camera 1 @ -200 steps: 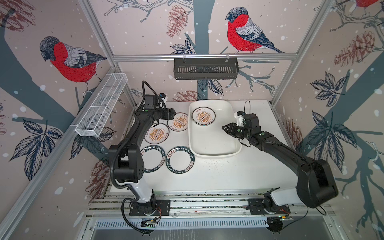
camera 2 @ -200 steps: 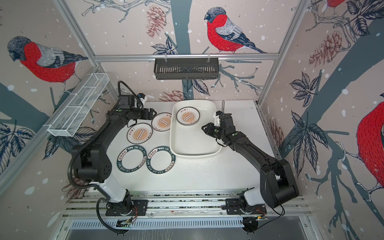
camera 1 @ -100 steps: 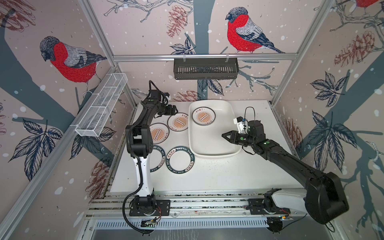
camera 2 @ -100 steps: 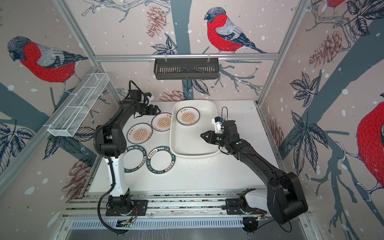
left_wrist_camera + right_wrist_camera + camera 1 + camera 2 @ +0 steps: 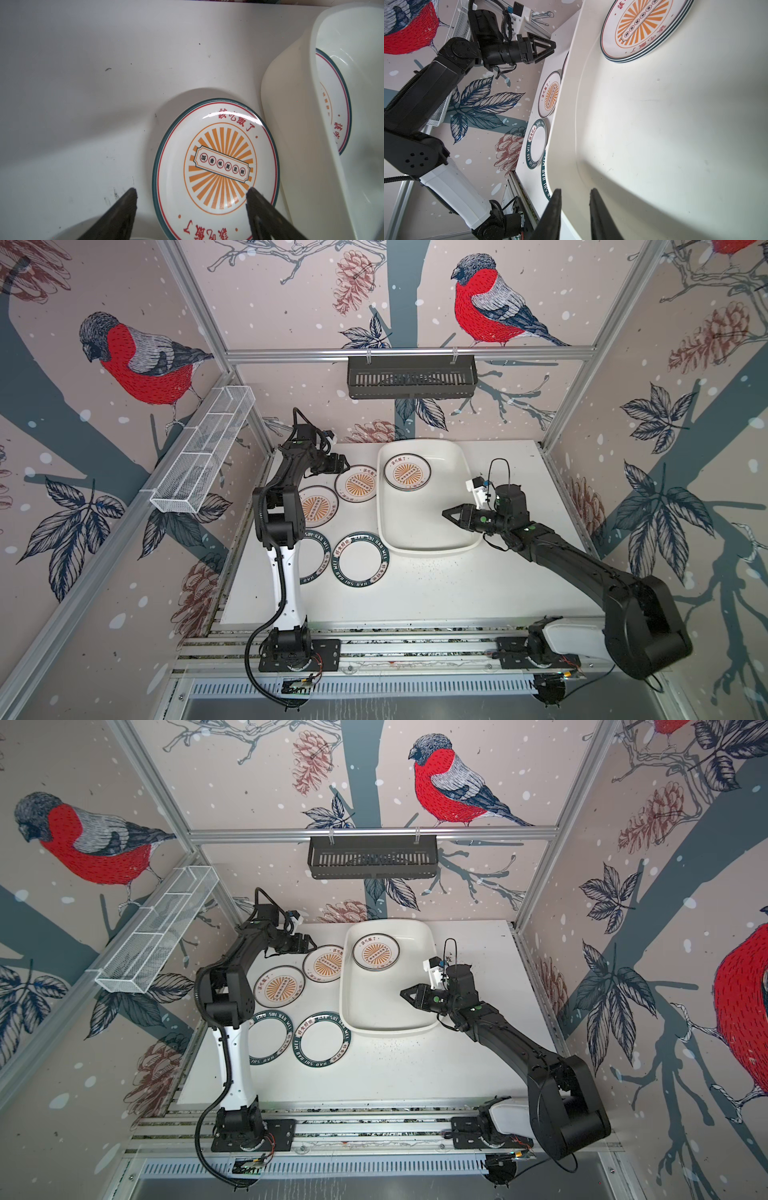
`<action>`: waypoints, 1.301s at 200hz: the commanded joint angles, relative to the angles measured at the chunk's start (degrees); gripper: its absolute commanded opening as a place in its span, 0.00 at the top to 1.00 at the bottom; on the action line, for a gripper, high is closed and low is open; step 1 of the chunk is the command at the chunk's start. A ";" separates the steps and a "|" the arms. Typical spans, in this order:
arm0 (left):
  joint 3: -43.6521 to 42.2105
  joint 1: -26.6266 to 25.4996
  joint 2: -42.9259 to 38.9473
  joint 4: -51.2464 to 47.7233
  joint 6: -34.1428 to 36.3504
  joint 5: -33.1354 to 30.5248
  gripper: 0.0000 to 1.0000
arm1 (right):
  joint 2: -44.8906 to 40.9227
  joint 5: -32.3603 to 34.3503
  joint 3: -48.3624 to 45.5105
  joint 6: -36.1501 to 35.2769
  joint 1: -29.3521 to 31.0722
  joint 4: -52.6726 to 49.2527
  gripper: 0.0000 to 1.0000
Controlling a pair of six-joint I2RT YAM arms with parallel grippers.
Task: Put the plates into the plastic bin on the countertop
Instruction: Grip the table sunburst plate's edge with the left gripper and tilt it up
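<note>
Sunburst plate point(image 5: 216, 166) lies near the far left corner of the countertop point(image 5: 83, 83), just beside the bin point(image 5: 291, 108); your left pincer point(image 5: 191, 189), spread wide, is still above it; your right pincer point(image 5: 575, 190) hangs empty, barely parted.

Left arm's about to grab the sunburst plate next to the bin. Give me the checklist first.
1. The left gripper open and empty: ok.
2. Its fingers straddle the rim of the sunburst plate: not yet, they are still above it.
3. That plate flat on the countertop: ok.
4. Plate clear of the plastic bin wall: cannot tell, very close.
5. Bare floor left in the bin: ok.
6. The right gripper out of the drop zone: not ok, it hangs over the bin.
</note>
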 commanded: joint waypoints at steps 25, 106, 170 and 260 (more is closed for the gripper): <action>1.54 1.31 2.90 0.75 0.87 3.43 0.29 | 1.83 -1.53 0.42 1.79 0.05 4.14 0.75; 4.20 3.57 7.42 -1.73 3.80 9.41 0.46 | 5.66 -2.85 1.04 4.28 0.15 7.92 0.76; 4.77 3.65 9.11 -3.25 5.45 10.83 0.46 | 7.53 -3.25 1.23 5.19 0.36 9.51 0.78; 8.50 3.68 12.00 -8.16 9.30 13.01 0.58 | 9.10 -3.29 1.29 5.89 0.68 10.81 0.79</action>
